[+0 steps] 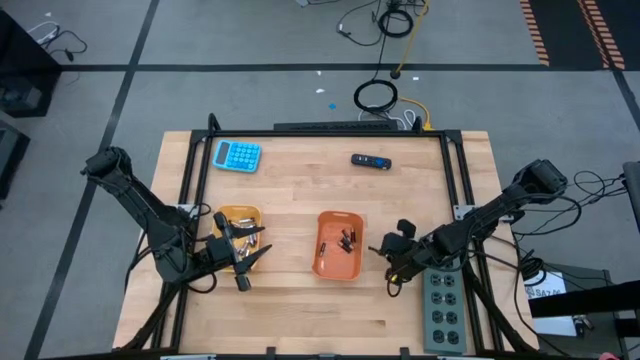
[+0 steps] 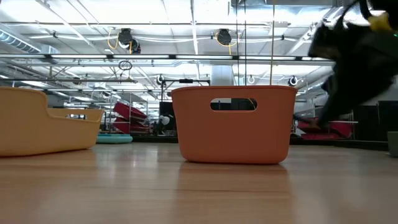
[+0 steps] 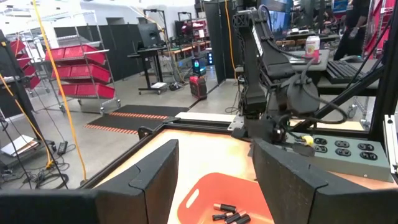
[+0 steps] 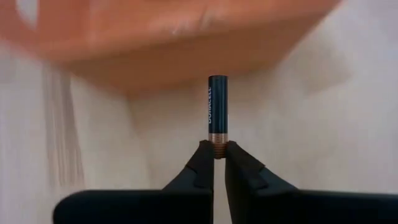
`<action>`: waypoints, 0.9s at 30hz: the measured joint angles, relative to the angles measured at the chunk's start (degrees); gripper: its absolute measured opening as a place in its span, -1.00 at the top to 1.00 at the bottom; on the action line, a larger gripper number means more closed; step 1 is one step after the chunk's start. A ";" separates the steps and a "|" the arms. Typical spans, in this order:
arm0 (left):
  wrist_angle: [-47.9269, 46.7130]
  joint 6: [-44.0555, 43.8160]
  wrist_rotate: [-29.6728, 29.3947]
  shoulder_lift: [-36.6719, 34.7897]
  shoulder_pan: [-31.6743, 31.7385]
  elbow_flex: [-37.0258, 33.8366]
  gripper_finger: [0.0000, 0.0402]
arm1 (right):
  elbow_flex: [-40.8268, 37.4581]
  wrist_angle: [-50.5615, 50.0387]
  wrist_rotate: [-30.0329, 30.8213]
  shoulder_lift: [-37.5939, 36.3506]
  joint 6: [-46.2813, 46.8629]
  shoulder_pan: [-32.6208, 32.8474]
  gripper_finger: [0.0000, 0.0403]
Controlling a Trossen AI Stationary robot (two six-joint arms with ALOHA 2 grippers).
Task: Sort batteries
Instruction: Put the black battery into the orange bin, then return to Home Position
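On the pale wood-plank table (image 1: 300,310) stand two smooth plastic trays: a yellow tray (image 1: 240,215) with silvery cylinders in it on the left, and an orange tray (image 1: 338,268) with rounded corners and a slotted handle hole, where several dark batteries (image 1: 346,240) lie. The right gripper (image 4: 218,152), just to the right of the orange tray, has its dark tapered fingertips pressed onto the copper-coloured end of a slim dark battery (image 4: 217,106), which sticks straight out beyond the tips toward the tray's wall. The left gripper (image 1: 243,257) hangs by the yellow tray with its blocky black fingers (image 3: 152,180) spread apart and nothing between them.
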 joint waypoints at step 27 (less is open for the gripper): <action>4.28 2.77 -1.38 -0.09 -0.07 -0.09 -0.07 | 6.46 16.09 6.42 -9.14 -17.60 -6.37 0.14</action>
